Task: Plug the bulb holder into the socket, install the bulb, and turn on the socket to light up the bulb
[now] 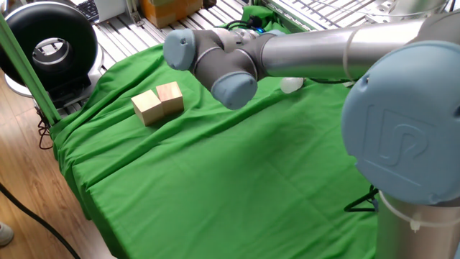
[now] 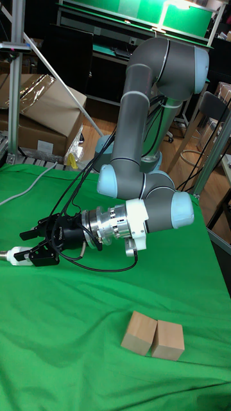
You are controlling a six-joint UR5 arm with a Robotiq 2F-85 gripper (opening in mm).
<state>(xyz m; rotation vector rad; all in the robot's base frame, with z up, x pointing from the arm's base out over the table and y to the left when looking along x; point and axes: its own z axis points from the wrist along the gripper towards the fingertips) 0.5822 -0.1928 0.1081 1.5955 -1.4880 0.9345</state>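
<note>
While the arm is reaching low across the green-covered table (image 2: 77, 334), the jaws (image 2: 27, 247) are lying nearly horizontal at the left edge of the tall fixed view, closing on the bulb (image 2: 14, 255), whose silver screw base is pointing away from the wrist. In the fixed view only the bulb's white dome (image 1: 291, 85) is peeking out below the forearm, which is hiding the jaws. Two wooden blocks (image 2: 153, 335) are sitting touching each other, well away from the jaws, toward the table's front edge. Black cables are looping under the wrist.
</note>
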